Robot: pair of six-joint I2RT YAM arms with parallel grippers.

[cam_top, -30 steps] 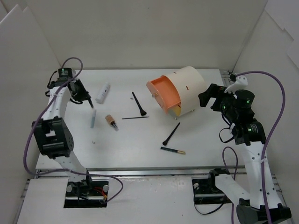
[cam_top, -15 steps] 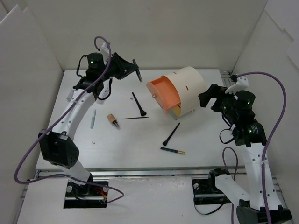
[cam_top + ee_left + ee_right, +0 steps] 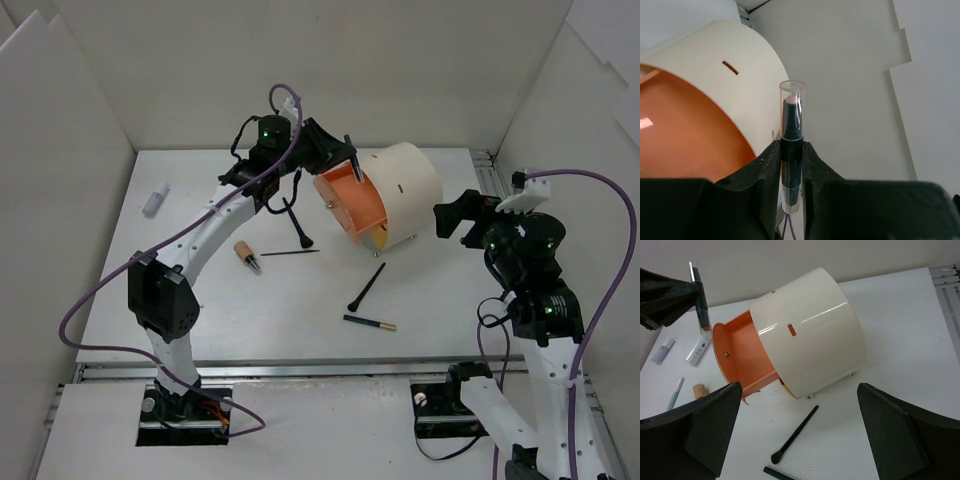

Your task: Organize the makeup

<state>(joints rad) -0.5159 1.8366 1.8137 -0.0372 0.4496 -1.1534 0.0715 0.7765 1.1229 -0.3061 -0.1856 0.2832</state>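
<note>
Fingers (L) pinch pen, orange drawer adj.

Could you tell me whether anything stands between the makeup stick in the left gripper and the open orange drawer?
Nothing visible does. The left gripper holds the clear-capped stick close to the open end of the orange drawer, with only air between them.

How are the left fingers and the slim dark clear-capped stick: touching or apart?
Touching. The left wrist view shows both left fingers pressed on the sides of the slim dark clear-capped stick.
</note>
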